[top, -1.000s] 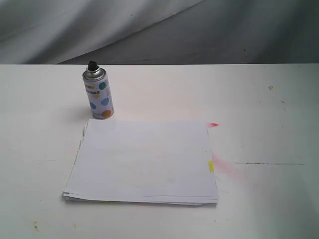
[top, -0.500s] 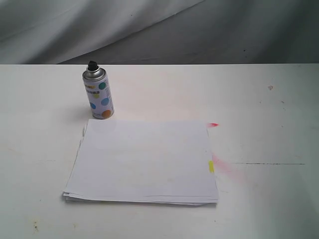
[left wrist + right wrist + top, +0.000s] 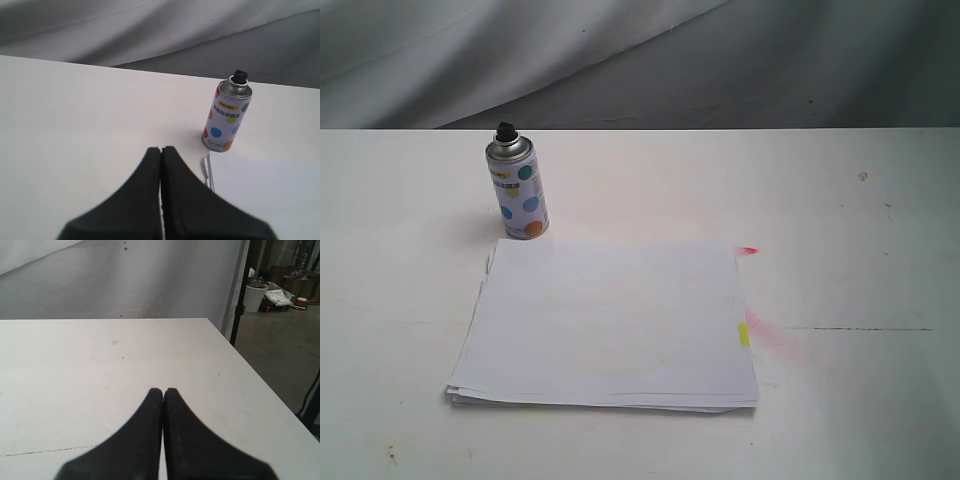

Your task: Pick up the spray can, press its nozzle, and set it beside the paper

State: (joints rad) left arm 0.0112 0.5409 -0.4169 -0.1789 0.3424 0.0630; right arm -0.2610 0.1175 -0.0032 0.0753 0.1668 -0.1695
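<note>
The spray can (image 3: 517, 190) stands upright on the white table just behind the far left corner of the paper (image 3: 608, 322); its black nozzle (image 3: 505, 130) tops the silver dome. The left wrist view shows the can (image 3: 226, 115), its nozzle (image 3: 240, 76) and a corner of the paper (image 3: 265, 190). My left gripper (image 3: 161, 149) is shut and empty, well short of the can. My right gripper (image 3: 163, 390) is shut and empty over bare table. Neither gripper appears in the exterior view.
A yellow mark (image 3: 744, 335) sits at the paper's right edge, with pink stains (image 3: 772, 335) and a red spot (image 3: 748, 250) on the table (image 3: 860, 250) beside it. Grey cloth hangs behind. The table's edge (image 3: 250, 365) drops to the floor in the right wrist view.
</note>
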